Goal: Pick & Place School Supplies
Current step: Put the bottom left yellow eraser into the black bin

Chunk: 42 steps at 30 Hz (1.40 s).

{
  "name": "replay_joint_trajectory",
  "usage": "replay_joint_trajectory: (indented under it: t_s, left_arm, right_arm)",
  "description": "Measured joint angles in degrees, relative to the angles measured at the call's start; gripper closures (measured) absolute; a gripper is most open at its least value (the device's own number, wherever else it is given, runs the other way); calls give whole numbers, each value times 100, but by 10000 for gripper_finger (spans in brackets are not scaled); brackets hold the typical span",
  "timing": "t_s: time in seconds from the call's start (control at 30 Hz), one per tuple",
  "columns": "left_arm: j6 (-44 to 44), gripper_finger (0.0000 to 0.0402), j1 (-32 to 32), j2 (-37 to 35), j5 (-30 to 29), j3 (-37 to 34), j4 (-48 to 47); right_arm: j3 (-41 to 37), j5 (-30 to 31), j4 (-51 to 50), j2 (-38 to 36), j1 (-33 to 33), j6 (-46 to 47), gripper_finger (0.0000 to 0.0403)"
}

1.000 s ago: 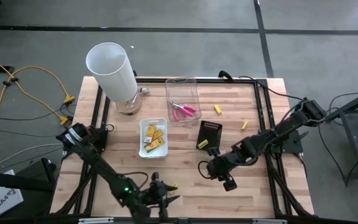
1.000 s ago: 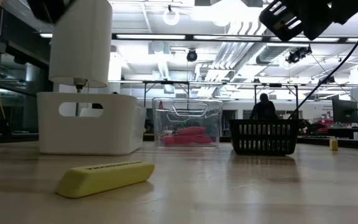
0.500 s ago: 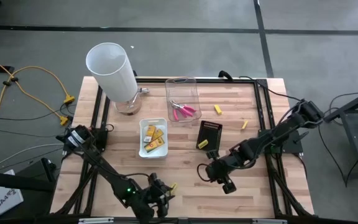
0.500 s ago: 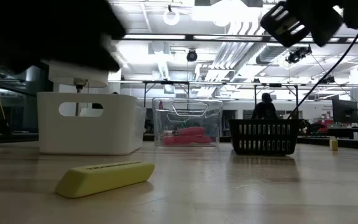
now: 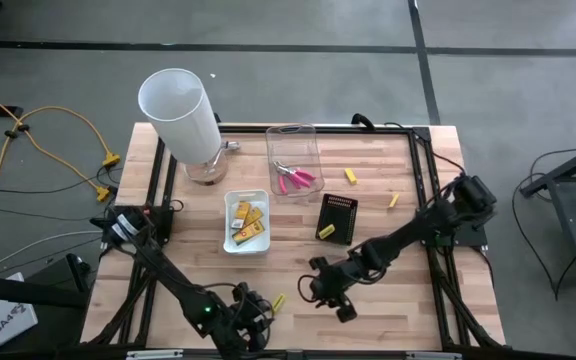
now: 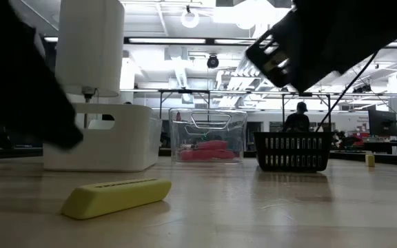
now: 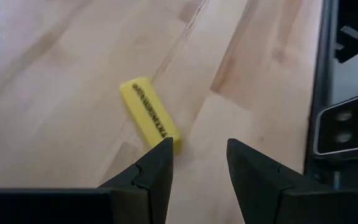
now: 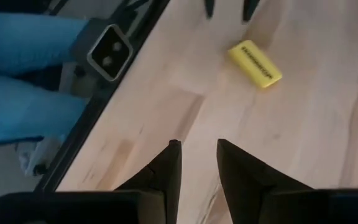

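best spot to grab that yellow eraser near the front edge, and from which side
Probably across the middle of the yellow eraser, coming straight down from above. It lies flat on the table, so its two long sides are free to pinch. The left gripper, open, hovers right beside it.

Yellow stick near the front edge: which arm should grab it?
Right. The left tool sits right beside the yellow stick, fingers open and nearly at its end in the left wrist view. The right tool is open too, and though farther off, it is moving in toward the stick.
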Motion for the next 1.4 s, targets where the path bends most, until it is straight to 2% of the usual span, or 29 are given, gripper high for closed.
replay_joint_trajectory:
  t_s: [0.4, 0.7, 1.1, 1.4]
  left_arm:
    - [-83, 255, 25, 126, 31, 0, -80]
    - [-413, 255, 25, 126, 40, 0, -724]
    - [262, 255, 105, 126, 33, 0, -871]
    - [767, 255, 150, 126, 2, 0, -975]
  right_arm:
    - [2, -141, 624, 327, -259, 137, 309]
    - [4, -261, 913, 318, -213, 133, 309]
    - [4, -253, 926, 319, -92, 304, 309]
    - [-7, -470, 1535, 835, -27, 584, 309]
